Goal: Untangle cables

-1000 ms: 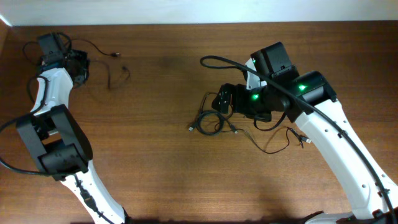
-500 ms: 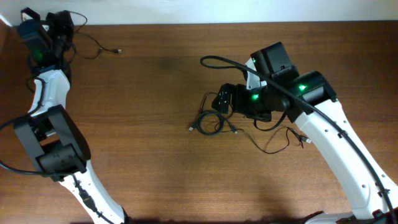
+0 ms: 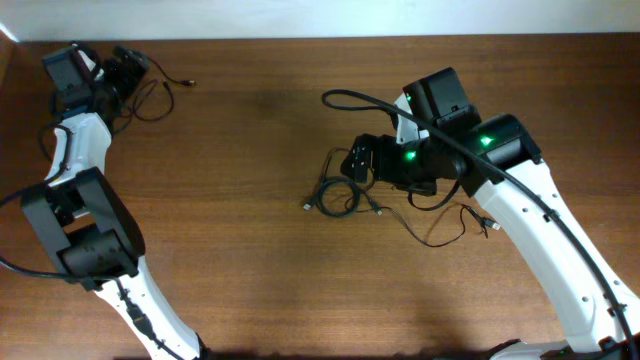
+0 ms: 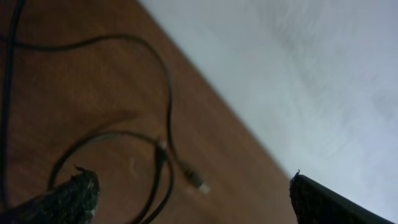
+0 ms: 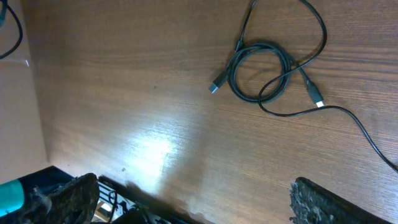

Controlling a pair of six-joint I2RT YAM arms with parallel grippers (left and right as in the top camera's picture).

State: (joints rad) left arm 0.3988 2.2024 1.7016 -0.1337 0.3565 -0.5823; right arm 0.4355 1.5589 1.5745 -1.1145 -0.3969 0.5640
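Toward the middle of the worktop (image 3: 240,250), my right gripper (image 3: 357,161) hangs with jaws wide and empty, just beside the knotted coil (image 5: 260,70) of cables; two plug ends poke out of it and a loose tail (image 5: 339,107) trails toward the right edge; at the far left corner my left gripper (image 3: 128,68) stands wide too, holding nothing, a single cable (image 4: 168,99) lying slack beneath it; I judge the coil is next: pinch one plug end alone, then draw it outward.
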